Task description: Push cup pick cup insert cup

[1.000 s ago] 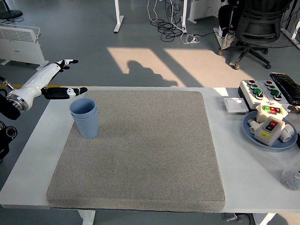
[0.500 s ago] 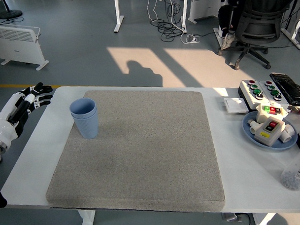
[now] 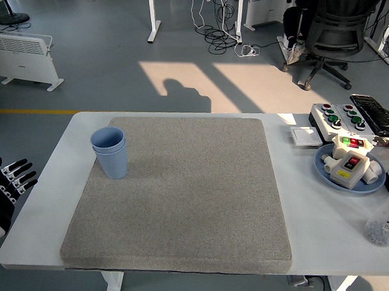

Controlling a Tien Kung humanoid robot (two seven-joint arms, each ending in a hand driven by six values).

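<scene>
Two blue cups [image 3: 110, 151] sat nested, one inside the other, upright, open end up, on the grey mat [image 3: 183, 197]. Position: roughly 10 o'clock from the mat's centre, close to its left edge and nearer the far edge than the near one. Only one rim line of the inner cup showed above the outer one. Nothing was touching the stack.

Left hand [image 3: 7, 184] was at the frame's far left edge, about 9 o'clock from mat centre, off the table [image 3: 52, 189] and beside its left edge, well apart from the cups. Its fingers [image 3: 19, 167] were extended and slightly fanned, pointing toward 2 o'clock, holding nothing. Fingers were white with black tips. Part of the hand was cut off by the frame edge, so the thumb position couldn't be made out.

Right arm: not visible.

The mat covered most of the white tabletop, with bare table strips left and right. On the right strip, around 3 o'clock from mat centre: a blue dish [image 3: 349, 172] holding a beige box with a red button and some small white parts. Behind it, toward 2 o'clock, was a white control box [image 3: 339, 118] with green and red buttons, a small white square pad [image 3: 305, 136] just left of it, and a dark flat device [image 3: 375, 112] on its right. At 4 o'clock, by the frame's right edge, stood a clear bottle [image 3: 384, 223] with a red cap and dark granules inside.

Beyond the table: grey floor, an office chair [image 3: 334, 32] at 1 o'clock, a white heater [image 3: 22, 56] at 11 o'clock.
</scene>
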